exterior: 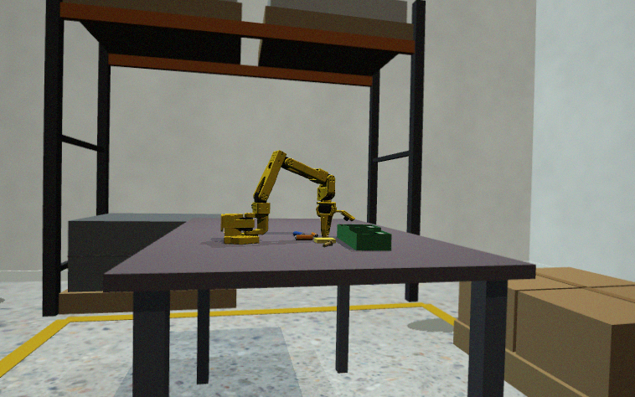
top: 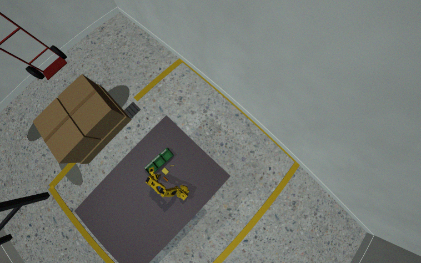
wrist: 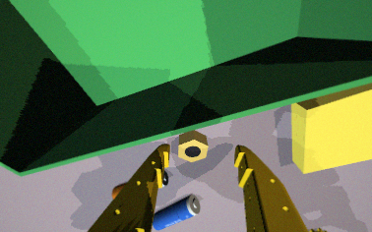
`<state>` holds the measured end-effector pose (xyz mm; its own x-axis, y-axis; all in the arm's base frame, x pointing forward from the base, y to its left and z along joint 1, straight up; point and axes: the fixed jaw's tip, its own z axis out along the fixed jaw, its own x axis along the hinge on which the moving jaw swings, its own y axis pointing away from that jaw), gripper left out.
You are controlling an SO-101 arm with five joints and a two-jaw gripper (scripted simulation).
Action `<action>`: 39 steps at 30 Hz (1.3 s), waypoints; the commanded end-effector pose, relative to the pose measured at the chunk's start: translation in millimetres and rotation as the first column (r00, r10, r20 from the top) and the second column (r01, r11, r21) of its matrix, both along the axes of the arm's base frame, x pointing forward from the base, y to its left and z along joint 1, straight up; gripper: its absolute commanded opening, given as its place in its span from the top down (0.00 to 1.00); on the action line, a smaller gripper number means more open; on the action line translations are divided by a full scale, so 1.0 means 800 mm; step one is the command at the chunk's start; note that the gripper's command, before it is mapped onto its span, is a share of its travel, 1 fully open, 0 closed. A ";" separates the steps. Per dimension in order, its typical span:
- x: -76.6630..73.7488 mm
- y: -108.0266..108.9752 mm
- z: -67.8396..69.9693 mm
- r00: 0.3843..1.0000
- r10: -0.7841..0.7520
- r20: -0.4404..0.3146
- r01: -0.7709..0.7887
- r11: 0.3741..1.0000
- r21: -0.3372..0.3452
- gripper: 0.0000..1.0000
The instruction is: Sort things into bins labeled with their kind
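My gripper (wrist: 202, 148) (exterior: 326, 234) is partly open and empty, low over the table. In the wrist view a brass hex nut (wrist: 193, 137) lies between the fingertip lines, beside the green bins (wrist: 103, 151) (exterior: 373, 241) (top: 159, 160); touching cannot be told. A blue battery (wrist: 174, 214) (exterior: 297, 233) lies near the left finger, and an orange battery (wrist: 118, 190) is mostly hidden behind it. Another orange battery (top: 165, 178) (exterior: 303, 237) lies near the arm. A yellow block (wrist: 344, 133) (top: 165, 170) (exterior: 323, 239) lies beside the bins. A small brownish piece (top: 171, 165) (exterior: 328, 244) lies beyond it. The labels are unreadable.
The bins' near wall stands close to the fingertips. The table (top: 120, 208) (exterior: 240, 260) carries the arm's base. Cardboard boxes (top: 74, 120) (exterior: 566, 315) and a rack (exterior: 416, 172) stand away from the table.
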<state>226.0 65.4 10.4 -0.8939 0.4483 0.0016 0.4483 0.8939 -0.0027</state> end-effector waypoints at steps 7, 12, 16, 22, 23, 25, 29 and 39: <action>0.002 0.003 0.001 1.000 0.002 0.029 -0.002 1.000 0.009 0.77; 0.002 0.003 0.001 1.000 0.002 0.029 -0.002 1.000 0.009 0.77; 0.002 0.003 0.001 1.000 0.002 0.029 -0.002 1.000 0.009 0.77; 0.002 0.003 0.001 1.000 0.002 0.029 -0.002 1.000 0.009 0.77; 0.002 0.003 0.001 1.000 0.002 0.029 -0.002 1.000 0.009 0.77; 0.002 0.003 0.001 1.000 0.002 0.029 -0.002 1.000 0.009 0.77; 0.002 0.003 0.001 1.000 0.002 0.029 -0.002 1.000 0.009 0.78; 0.002 0.003 0.001 1.000 0.002 0.029 -0.002 1.000 0.009 0.82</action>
